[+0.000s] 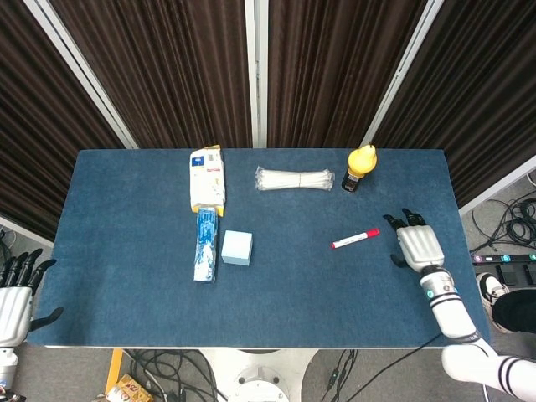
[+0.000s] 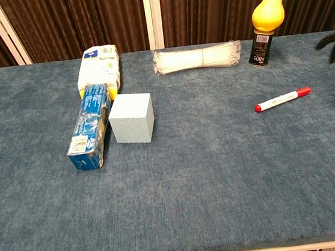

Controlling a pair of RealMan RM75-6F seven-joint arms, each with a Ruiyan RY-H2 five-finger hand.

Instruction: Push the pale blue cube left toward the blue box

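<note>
Pale blue cube (image 1: 237, 248) on the blue counter (image 1: 126, 293), just right of the blue box (image 1: 205, 245) and about touching its side; white and yellow packet (image 1: 207, 179) at the box's far end; bundle of white ties (image 1: 293, 179) and black can with a yellow pear on top along the back; red-capped marker (image 1: 354, 239) lying loose, apart from the right robot hand (image 1: 418, 245); right robot hand at the counter's right edge, fingers spread, holding nothing; left robot hand (image 1: 15, 289) off the counter's left corner, fingers apart, empty
</note>
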